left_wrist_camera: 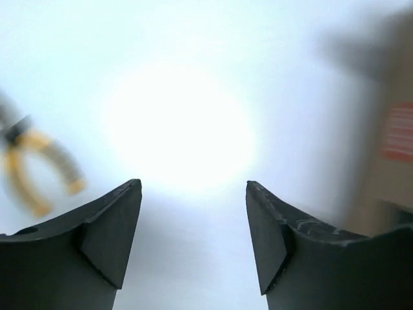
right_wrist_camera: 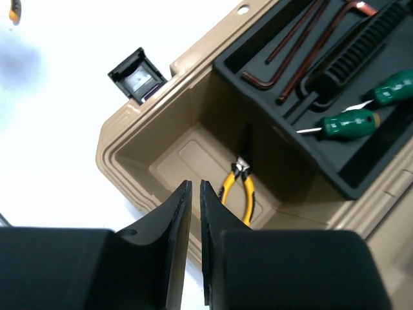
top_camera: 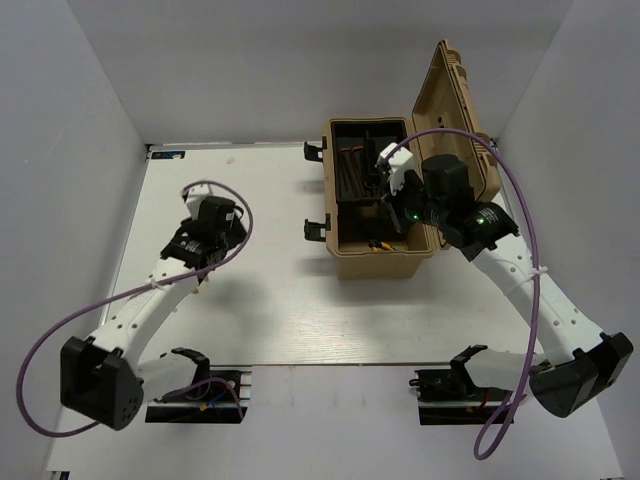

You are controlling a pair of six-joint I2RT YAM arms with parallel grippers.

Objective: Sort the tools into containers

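A tan toolbox (top_camera: 380,262) stands open at centre right. Its black tray (right_wrist_camera: 303,150) holds several dark-red hex keys (right_wrist_camera: 290,61) and two green-handled screwdrivers (right_wrist_camera: 352,123). Yellow-handled pliers (right_wrist_camera: 239,190) lie on the bottom of the box's open compartment; they also show in the top view (top_camera: 380,243). My right gripper (right_wrist_camera: 194,183) hangs over that compartment, shut and empty. My left gripper (left_wrist_camera: 193,184) is open and empty, well above the white table at the left (top_camera: 200,240). Another pair of yellow-handled pliers (left_wrist_camera: 29,171) shows blurred to its left.
The toolbox lid (top_camera: 455,110) stands open toward the right wall. Black latches (right_wrist_camera: 137,74) stick out from the box's left side. The box (left_wrist_camera: 393,161) is blurred at the right of the left wrist view. Purple cables (top_camera: 520,200) loop off both arms.
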